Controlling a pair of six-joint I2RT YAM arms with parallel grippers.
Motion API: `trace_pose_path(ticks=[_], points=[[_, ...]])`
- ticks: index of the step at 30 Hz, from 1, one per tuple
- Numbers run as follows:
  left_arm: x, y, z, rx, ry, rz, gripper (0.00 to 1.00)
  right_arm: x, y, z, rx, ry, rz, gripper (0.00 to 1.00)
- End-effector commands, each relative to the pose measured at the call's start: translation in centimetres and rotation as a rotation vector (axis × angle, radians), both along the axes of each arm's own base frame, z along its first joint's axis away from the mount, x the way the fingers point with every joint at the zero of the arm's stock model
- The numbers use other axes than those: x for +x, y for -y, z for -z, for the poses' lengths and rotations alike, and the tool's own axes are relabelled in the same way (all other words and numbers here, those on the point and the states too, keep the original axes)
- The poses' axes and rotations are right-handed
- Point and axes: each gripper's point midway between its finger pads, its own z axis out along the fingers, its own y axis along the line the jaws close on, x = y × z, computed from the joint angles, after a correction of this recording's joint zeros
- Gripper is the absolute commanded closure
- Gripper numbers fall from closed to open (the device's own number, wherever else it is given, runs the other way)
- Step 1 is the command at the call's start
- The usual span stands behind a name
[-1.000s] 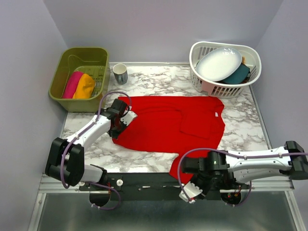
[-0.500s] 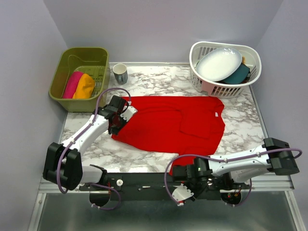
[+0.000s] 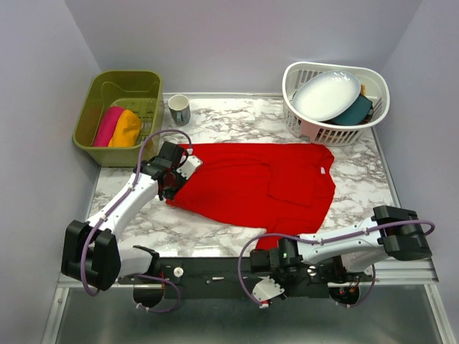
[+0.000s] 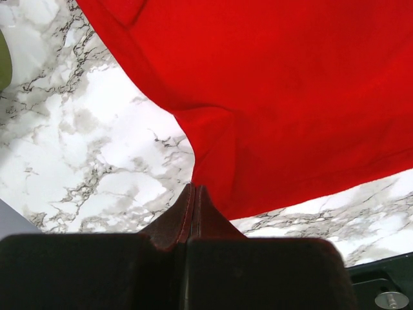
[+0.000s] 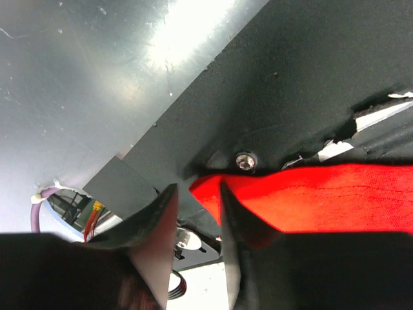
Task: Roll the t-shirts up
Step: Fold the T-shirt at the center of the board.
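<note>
Where the red tee [image 3: 258,188] lies: flat across the middle of the marble table [image 3: 229,115], one near corner drooping over the front edge.
Top view only: both arms at once. The left gripper [image 3: 173,188] sits at the tee's left edge. The right gripper [image 3: 275,254] is low, off the front edge by the drooping corner, its fingers hidden from above.
Left wrist view only: the left gripper [image 4: 193,188] is pressed fully closed, the tee's edge puckered up into its fingertips and pinched there.
Right wrist view only: the right gripper [image 5: 198,187] has a narrow gap between its fingers. The tip of the red corner sits in that gap, not clamped, with the black rail [image 5: 290,84] behind.
Rear left: a green bin [image 3: 125,73] holds a rolled pink tee [image 3: 107,125] and orange tee [image 3: 127,129] side by side, with a cup [image 3: 179,110] just to its right.
Rear right: a white basket [image 3: 337,133] holds a white plate [image 3: 326,94] leaning over a teal dish [image 3: 355,111].
In the way: the basket's foot comes close to the tee's far right corner; whether they touch cannot be told. The cup stands apart from the cloth.
Edges and room: marble shows along the far side between cup and basket, to the tee's right, and in a strip at front left.
</note>
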Motion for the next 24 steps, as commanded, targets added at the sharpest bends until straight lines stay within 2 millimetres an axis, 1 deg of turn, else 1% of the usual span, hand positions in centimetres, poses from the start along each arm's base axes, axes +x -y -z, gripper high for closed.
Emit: trace_pose_path(ticks=[1,3,4,6,8,9,10,11,12,14,15,18,20,21,22,24], points=[[0.8,0.4,-0.7,-0.027,0.018,-0.005,1.00,0.1,-0.3,0.7,0.024,0.019,0.002,0.78],[0.9,0.5,-0.5,-0.024,0.005,-0.006,1.00,0.4,-0.4,0.7,0.035,0.039,0.010,0.87],[0.9,0.5,-0.5,-0.022,0.002,-0.007,1.00,1.0,-0.4,0.6,0.042,0.073,0.016,0.94],[0.6,0.4,-0.4,-0.021,-0.009,-0.009,1.00,1.5,-0.6,-0.2,0.060,0.107,0.038,0.99],[0.1,0.4,-0.3,-0.022,-0.034,-0.007,1.00,2.5,-0.9,-1.3,0.089,0.153,0.051,0.99],[-0.2,0.3,-0.2,-0.022,-0.044,-0.009,1.00,2.9,-0.3,-1.8,0.072,0.166,0.049,0.99],[-0.4,0.3,-0.2,-0.022,-0.053,-0.008,1.00,3.5,-0.3,-2.6,0.080,0.174,0.063,0.99],[-1.0,0.2,-0.1,-0.019,-0.074,0.000,1.00,3.7,0.1,-3.1,0.072,0.181,0.061,0.99],[-1.4,0.1,-0.1,-0.015,-0.086,0.001,1.00,3.9,1.2,-4.0,0.065,0.189,0.071,0.99],[-2.4,-0.2,0.1,-0.007,-0.111,0.009,1.00,4.4,2.4,-4.9,0.071,0.216,0.095,0.99],[-2.6,-0.3,0.1,-0.004,-0.118,0.010,1.00,4.5,3.2,-5.9,0.098,0.228,0.128,0.99],[-3.9,-0.6,0.5,0.003,-0.153,0.014,1.00,5.3,4.1,-7.2,0.142,0.288,0.211,1.00],[-4.8,-0.7,0.9,0.000,-0.178,0.014,1.00,6.1,4.1,-8.4,0.196,0.329,0.271,1.00],[-5.1,-0.7,1.0,-0.003,-0.191,0.013,1.00,6.7,4.1,-8.6,0.200,0.335,0.295,1.00],[-5.3,-0.8,1.2,-0.003,-0.199,0.009,1.00,8.9,4.5,-8.9,0.189,0.390,0.412,1.00],[-5.8,-0.9,1.4,0.001,-0.215,0.012,1.00,10.8,4.7,-9.4,0.194,0.436,0.481,1.00]])
